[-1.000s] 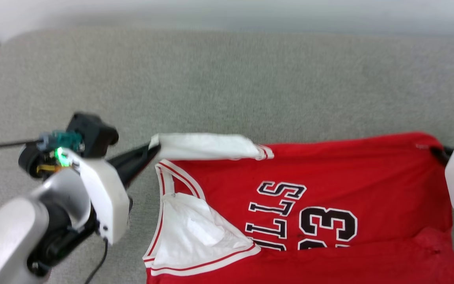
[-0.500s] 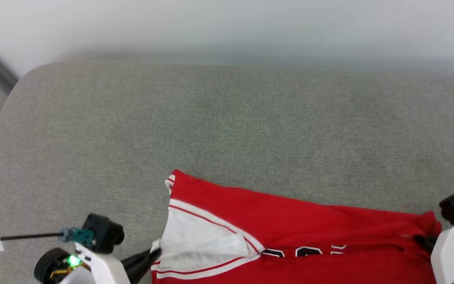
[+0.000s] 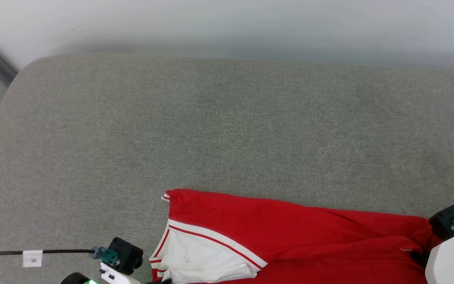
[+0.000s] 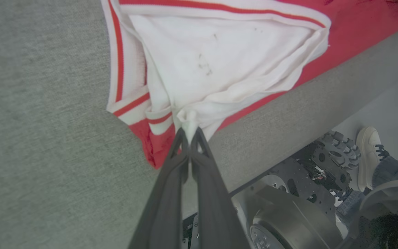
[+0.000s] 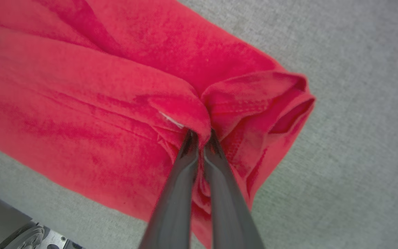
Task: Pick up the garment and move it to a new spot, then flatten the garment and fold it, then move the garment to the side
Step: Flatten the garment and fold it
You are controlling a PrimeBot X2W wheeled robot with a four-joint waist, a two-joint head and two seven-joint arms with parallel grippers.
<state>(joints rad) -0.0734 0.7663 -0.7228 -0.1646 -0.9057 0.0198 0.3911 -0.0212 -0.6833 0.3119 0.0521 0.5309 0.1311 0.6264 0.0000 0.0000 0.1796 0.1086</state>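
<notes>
The red garment [image 3: 290,228] lies along the near edge of the grey cushion [image 3: 227,130], doubled over so its lettering is hidden. White lining with striped trim [image 3: 203,256] shows at its left end. My left gripper [image 4: 189,133] is shut on a bunch of white lining and trim at the garment's [image 4: 219,58] corner. At the other end, my right gripper [image 5: 200,136] is shut on a fold of red cloth [image 5: 116,103]. In the head view, the right gripper [image 3: 419,255] sits at the garment's right end, and the left wrist housing [image 3: 122,260] at the lower left.
A pale wall [image 3: 227,23] runs behind the cushion. The cushion's front edge [image 4: 288,114] drops to my wheeled base [image 4: 288,214]. A person's white shoe [image 4: 368,155] stands beside the base. A black cable [image 3: 53,251] trails left from my left wrist.
The head camera has tilted, shifting the whole picture. Both grippers have drawn their held ends toward the near edge. The red cloth has folded over, and the lettering and number no longer show.
</notes>
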